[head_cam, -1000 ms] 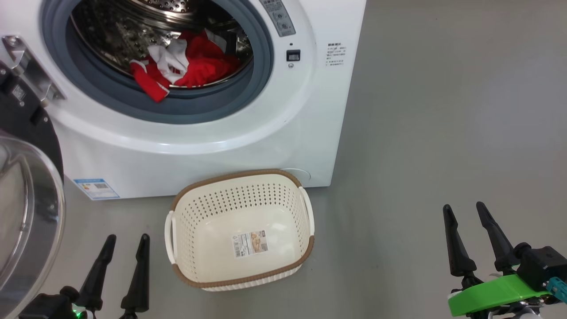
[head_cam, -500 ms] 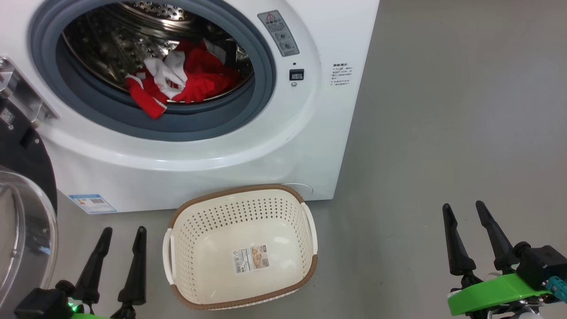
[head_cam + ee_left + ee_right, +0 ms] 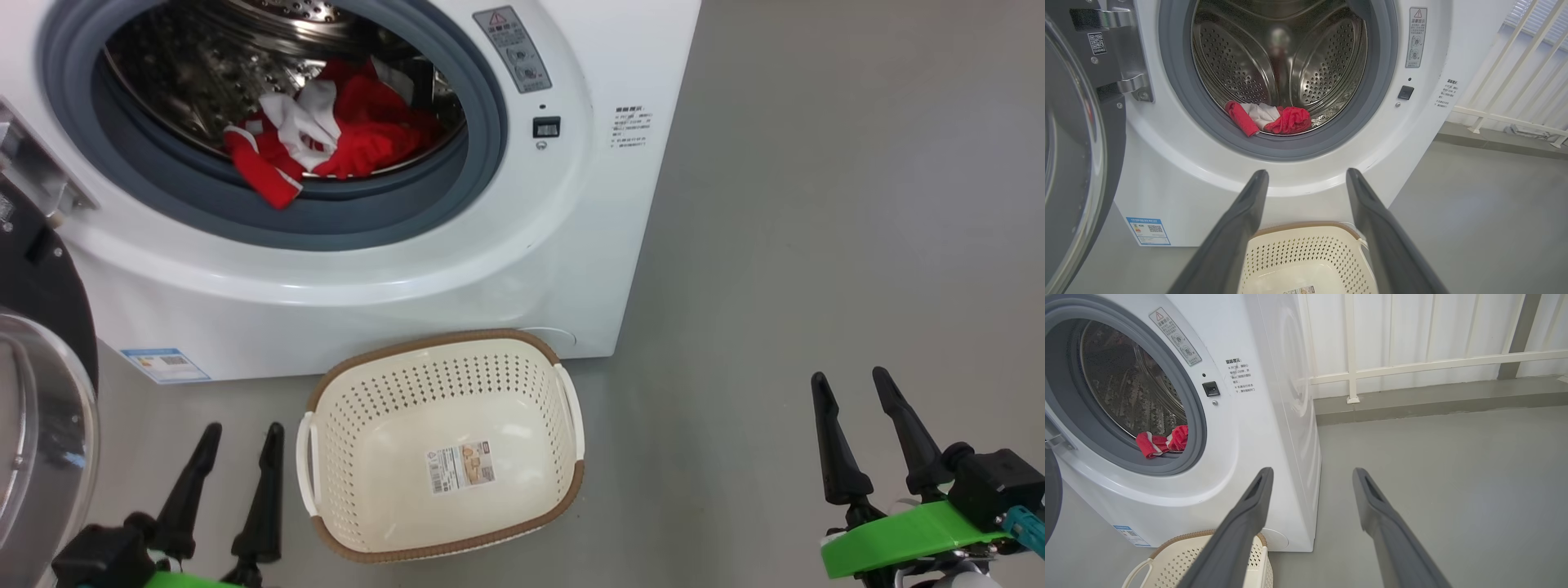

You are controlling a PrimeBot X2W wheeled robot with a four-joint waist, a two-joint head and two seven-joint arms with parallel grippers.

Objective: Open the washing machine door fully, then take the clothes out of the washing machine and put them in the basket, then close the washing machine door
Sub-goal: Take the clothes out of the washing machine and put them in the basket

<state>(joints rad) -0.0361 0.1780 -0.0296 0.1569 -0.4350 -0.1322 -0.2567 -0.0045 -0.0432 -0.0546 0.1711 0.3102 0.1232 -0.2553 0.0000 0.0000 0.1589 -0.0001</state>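
Left gripper and right gripper hover spread wide, empty; I see soft red-and-white clothes lying in the drum of the big white washing machine, its warning-triangle label too small to read.

Washer: smooth, glossy white shell.
Gasket round its mouth: matt grey rubber.
Drum inside it: shiny perforated steel.
Clothes in it: soft red and white cloth.
Door at its left: clear glass, glossy black ring.
Basket before it: smooth cream perforated plastic, brown woven-look rim.
My left gripper: smooth, matt dark fingers.
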